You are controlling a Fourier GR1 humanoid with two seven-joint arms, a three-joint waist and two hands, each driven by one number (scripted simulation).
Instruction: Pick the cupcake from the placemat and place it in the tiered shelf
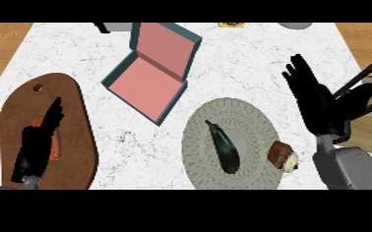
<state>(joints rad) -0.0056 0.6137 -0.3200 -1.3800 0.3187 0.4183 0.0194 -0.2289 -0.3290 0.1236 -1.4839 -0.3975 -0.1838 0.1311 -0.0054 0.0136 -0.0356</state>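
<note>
Head view of a white marbled tabletop (305, 44). A round grey woven placemat (251, 123) lay toward the near edge, right of centre. The cupcake (284, 156) lay tipped on its side at the placemat's right rim, brown wrapper toward the mat's middle and pale icing pointing outward. A dark aubergine (224, 147) lay lengthwise across the placemat's centre, just beside the cupcake but apart from it.

The right hand (314, 94) was open, fingers straight and pointing toward the far edge, positioned near the tabletop's right edge, beyond the cupcake and not touching it. The left hand (38, 137) was also open, with fingers extended, over a brown wooden cutting board (73, 113) at the near-left corner; a thin orange item (55, 145) on the board showed partly beside that hand, too hidden to identify.

An open box (149, 71), teal-walled with pink surfaces, stood toward the far edge, left of centre and well apart from the placemat. A small yellow object (231, 24) and a grey rounded object (295, 25) were cut off at the far edge.
</note>
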